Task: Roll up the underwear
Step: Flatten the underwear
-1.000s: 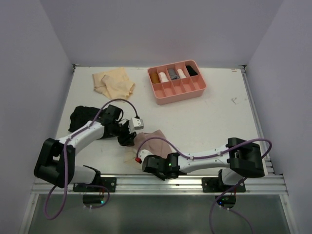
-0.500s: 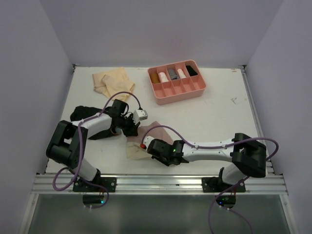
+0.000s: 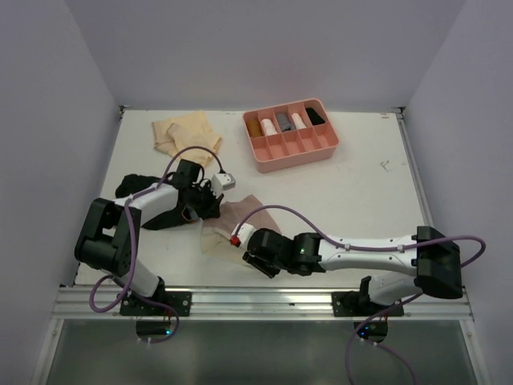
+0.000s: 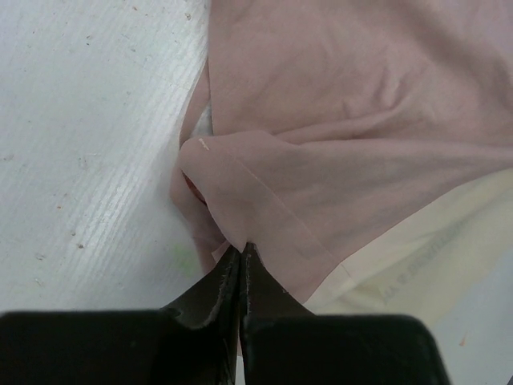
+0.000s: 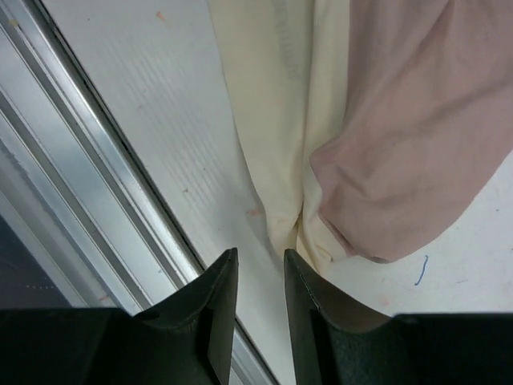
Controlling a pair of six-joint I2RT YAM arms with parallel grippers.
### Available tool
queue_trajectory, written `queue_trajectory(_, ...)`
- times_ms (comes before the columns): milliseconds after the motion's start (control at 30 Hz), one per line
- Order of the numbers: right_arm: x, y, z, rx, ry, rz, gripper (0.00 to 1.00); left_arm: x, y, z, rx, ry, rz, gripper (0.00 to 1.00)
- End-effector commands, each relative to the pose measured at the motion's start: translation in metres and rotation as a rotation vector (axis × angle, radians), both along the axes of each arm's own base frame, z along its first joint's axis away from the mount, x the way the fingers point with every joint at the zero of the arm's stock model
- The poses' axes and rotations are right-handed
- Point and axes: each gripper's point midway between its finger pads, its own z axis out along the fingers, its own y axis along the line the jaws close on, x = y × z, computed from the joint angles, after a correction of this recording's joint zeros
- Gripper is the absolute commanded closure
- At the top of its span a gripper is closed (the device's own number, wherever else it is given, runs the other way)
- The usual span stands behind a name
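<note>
Look for the pink underwear (image 3: 239,218) crumpled at the near middle of the worktop (image 3: 361,192), between both hands. Expect thin, limp, light cloth: sags, creases and slides rather than keeping any shape (cream patches look no stiffer). Best taken at a hem or folded edge, pinched flat.

Left hand (image 4: 242,250): clamped closed on just such a pink fold at the cloth's edge. Right hand (image 5: 260,258): slightly parted, gripping nothing, poised over the cream near edge beside the front rail (image 5: 96,160).

Note the black underwear (image 3: 132,188) just behind the left arm, the tan underwear (image 3: 186,135) farther back, and the tray (image 3: 295,154) well apart at the rear. Mind the right arm's cable (image 3: 280,213), arched in the air above the hand.
</note>
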Motion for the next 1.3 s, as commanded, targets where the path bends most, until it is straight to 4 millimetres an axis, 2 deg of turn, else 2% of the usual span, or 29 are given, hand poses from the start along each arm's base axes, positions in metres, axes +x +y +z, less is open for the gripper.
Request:
queue_trajectory(0,-0.011,0.013,-0.009,-0.006,0.033,0.020,0.67,0.015,-0.008,0.016,-0.044,-0.035,0.008,0.97)
queue_trajectory(133,-0.005,0.017,-0.029,-0.082,0.004,0.009,0.67,0.014,-0.007,0.015,-0.035,-0.036,0.005,0.96)
queue_trajectory(333,0.007,0.014,-0.035,-0.124,-0.052,-0.019,0.68,0.012,-0.005,0.013,-0.024,-0.036,-0.006,0.94)
queue_trajectory(733,0.016,0.015,-0.019,-0.102,-0.108,-0.025,0.66,0.014,-0.006,0.009,-0.019,-0.018,-0.009,0.92)
queue_trajectory(867,0.017,0.021,-0.015,-0.098,-0.111,-0.005,0.66,0.015,-0.006,0.010,-0.020,-0.022,-0.010,0.92)
queue_trajectory(1100,0.015,0.036,-0.015,-0.100,-0.093,0.031,0.65,0.014,-0.006,0.008,-0.019,-0.013,-0.009,0.91)
queue_trajectory(1267,0.015,0.035,-0.022,-0.122,-0.092,0.041,0.65,0.012,-0.005,0.007,-0.016,-0.011,-0.011,0.91)
